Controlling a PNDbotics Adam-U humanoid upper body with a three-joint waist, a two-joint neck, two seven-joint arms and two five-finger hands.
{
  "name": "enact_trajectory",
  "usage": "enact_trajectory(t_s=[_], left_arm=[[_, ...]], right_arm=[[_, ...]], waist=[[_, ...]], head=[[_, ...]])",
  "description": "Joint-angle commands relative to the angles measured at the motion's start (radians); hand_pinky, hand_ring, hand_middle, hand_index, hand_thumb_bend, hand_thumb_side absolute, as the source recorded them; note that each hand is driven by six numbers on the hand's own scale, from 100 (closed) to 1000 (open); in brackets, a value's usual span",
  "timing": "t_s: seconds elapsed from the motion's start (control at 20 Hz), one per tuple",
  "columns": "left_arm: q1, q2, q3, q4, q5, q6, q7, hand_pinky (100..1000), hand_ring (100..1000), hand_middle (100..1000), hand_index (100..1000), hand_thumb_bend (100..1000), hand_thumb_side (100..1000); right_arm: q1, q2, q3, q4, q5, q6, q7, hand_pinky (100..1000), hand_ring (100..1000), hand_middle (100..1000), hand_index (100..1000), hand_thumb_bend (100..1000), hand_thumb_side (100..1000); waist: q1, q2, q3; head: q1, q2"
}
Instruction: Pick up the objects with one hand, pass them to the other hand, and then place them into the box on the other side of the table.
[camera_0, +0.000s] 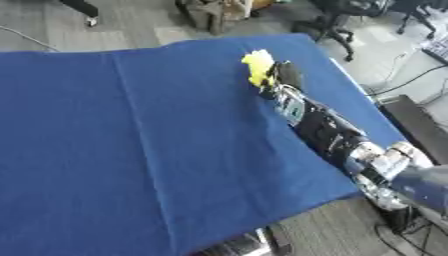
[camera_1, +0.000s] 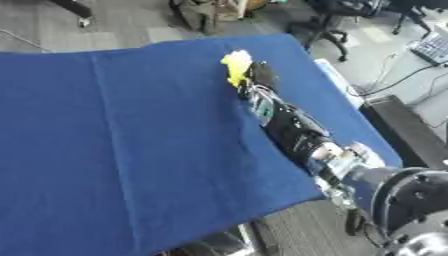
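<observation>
yellow object (camera_0: 257, 67) | held over blue-covered counter (camera_0: 131, 140), near its far right edge | right hand (camera_0: 286, 75) gripping it; fingers closed on it | risk: nudged off counter edge if grasp misses | box unseen

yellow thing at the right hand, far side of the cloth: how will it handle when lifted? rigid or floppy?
Hard to say. The yellow object has an irregular, lumpy outline, so it may be soft or crumpled and might deform rather than hold shape. It looks small beside the right hand, so probably light. With no round profile showing, it seems unlikely to roll on the blue cloth.
</observation>
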Motion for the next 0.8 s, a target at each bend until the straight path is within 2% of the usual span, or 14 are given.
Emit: enact_trajectory(t_s=[0.05,0.1,0.15,0.2,0.25,0.3,0.35,0.4,0.55,0.8], left_arm=[[-0.015,0.008,0.003,-0.018,0.002,0.001,0.004,917,630,596,792,140,911],[-0.014,0.008,0.003,-0.017,0.002,0.001,0.004,917,630,596,792,140,911],[-0.014,0.007,0.004,-0.016,0.002,0.001,0.004,917,629,596,792,140,911],[-0.013,0.006,0.004,-0.015,0.002,0.001,0.005,917,629,596,792,140,911],[-0.013,0.006,0.004,-0.015,0.001,0.0,0.005,917,629,596,793,140,911],[-0.012,0.005,0.004,-0.014,0.001,0.0,0.006,917,629,596,793,140,911],[-0.012,0.005,0.005,-0.013,0.001,0.0,0.006,917,629,597,793,140,911],[-0.012,0.006,0.005,-0.013,0.0,0.0,0.006,917,629,596,793,140,911],[-0.012,0.007,0.004,-0.012,-0.001,-0.001,0.006,917,629,597,794,140,913],[-0.018,0.011,-0.001,-0.016,-0.003,0.0,0.001,914,629,597,794,136,914]], right_arm=[[-0.01,-0.026,-0.005,-0.022,-0.014,-0.005,-0.037,591,665,293,194,100,100],[-0.01,-0.026,-0.005,-0.026,-0.017,-0.008,-0.046,592,666,299,198,100,100],[-0.011,-0.027,-0.005,-0.03,-0.021,-0.01,-0.054,612,705,432,334,100,100],[-0.012,-0.028,-0.006,-0.035,-0.024,-0.014,-0.063,617,716,460,363,100,100],[-0.012,-0.029,-0.008,-0.04,-0.027,-0.016,-0.074,634,750,543,499,100,170],[-0.013,-0.029,-0.011,-0.045,-0.033,-0.018,-0.089,644,770,587,593,100,268],[-0.013,-0.029,-0.015,-0.051,-0.042,-0.019,-0.106,654,787,625,663,100,347],[-0.014,-0.029,-0.02,-0.056,-0.056,-0.02,-0.121,671,814,687,713,100,473],[-0.019,-0.025,-0.031,-0.057,-0.135,-0.012,-0.149,699,852,764,769,100,640],[-0.031,-0.024,-0.029,-0.03,-0.23,0.05,-0.181,706,858,783,802,100,719]], waist=[[0.006,-0.01,-0.002],[0.006,-0.011,-0.003],[0.007,-0.012,-0.003],[0.007,-0.013,-0.004],[0.007,-0.013,-0.005],[0.007,-0.014,-0.005],[0.007,-0.014,-0.006],[0.007,-0.014,-0.006],[0.007,-0.013,-0.007],[0.002,-0.01,0.001]], head=[[-0.005,-0.003],[-0.006,-0.003],[-0.006,-0.003],[-0.006,-0.003],[-0.007,-0.003],[-0.007,-0.003],[-0.007,-0.003],[-0.008,-0.003],[-0.009,-0.003],[-0.019,-0.003]])
